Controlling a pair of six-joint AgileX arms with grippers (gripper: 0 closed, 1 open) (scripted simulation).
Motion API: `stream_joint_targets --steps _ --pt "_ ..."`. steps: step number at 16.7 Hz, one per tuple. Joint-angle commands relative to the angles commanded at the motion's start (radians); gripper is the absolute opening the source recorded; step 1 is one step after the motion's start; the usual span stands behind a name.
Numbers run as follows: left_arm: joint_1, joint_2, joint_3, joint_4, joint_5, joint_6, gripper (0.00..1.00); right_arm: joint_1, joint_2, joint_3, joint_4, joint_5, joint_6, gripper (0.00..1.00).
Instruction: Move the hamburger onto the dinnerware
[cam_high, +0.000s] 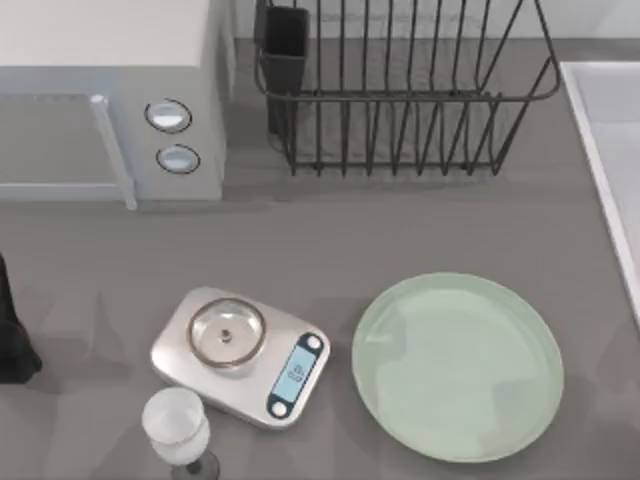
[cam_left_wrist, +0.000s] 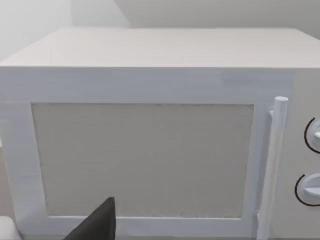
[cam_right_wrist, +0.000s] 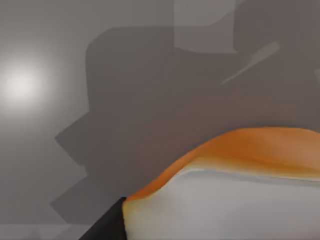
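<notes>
Since the hamburger (cam_right_wrist: 250, 150) sits close under the right wrist cam, w/ the right gripper's jaw state not discernible, carry it level and centre it over the empty dinnerware (cam_high: 458, 366) before release.

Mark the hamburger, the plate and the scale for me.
hamburger (cam_right_wrist: 260, 150): right wrist view, orange top edge.
plate (cam_high: 457, 366): top view, bare centre.
scale (cam_high: 295, 378): top view, blue display.

Hamburger (cam_right_wrist: 240, 150) cut off at right wrist view's edge
</notes>
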Motion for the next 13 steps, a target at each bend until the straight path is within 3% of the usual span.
stream_joint_targets --steps 4,10,13 --pt "0.000 0.000 0.000 0.000 0.000 0.000 1.00 -0.001 -0.023 0.056 -0.075 0.000 -0.007 0.00" --pt "0.000 0.000 0.000 0.000 0.000 0.000 1.00 -0.003 -0.128 0.235 -0.397 0.000 -0.013 0.00" --pt "0.000 0.000 0.000 0.000 0.000 0.000 1.00 -0.005 -0.173 0.293 -0.468 0.000 -0.008 0.00"
